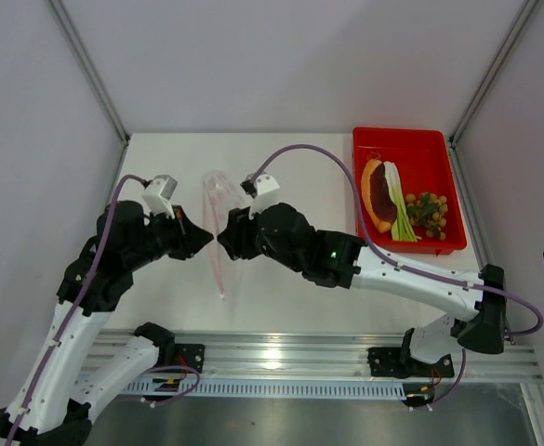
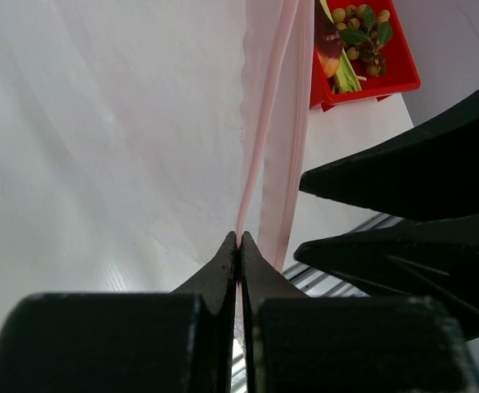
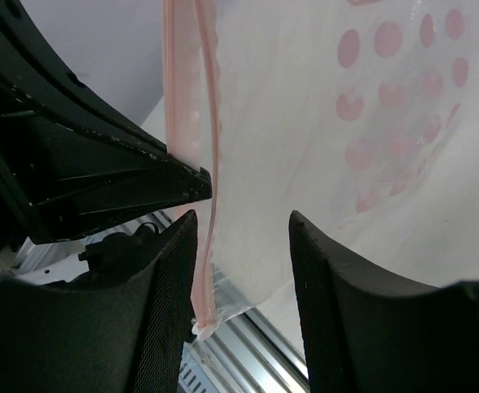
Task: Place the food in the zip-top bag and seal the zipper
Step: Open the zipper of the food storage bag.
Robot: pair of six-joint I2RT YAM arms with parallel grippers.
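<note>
Left gripper (image 1: 205, 240): pressed together, pinching the pink zipper (image 3: 192, 98) edge of the zip-top bag (image 1: 219, 200), centre-left of the top view.
Right gripper (image 1: 223, 238): jaws spread, straddling the same pink edge without clamping it, just right of the bag.
Zip-top bag: hangs from the left gripper, between both grippers, middle of the table (image 1: 281, 279).
Food: wedge (image 1: 378, 193), stalk (image 1: 399, 209) and grapes (image 1: 428, 212) lie in the red tray (image 1: 397, 133), upper right.

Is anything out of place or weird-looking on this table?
Nothing looks spilled or damaged. The only unusual sight: the zip-top bag is held up in the air, pinched by the left gripper, rather than lying flat. The food sits in the red tray.
</note>
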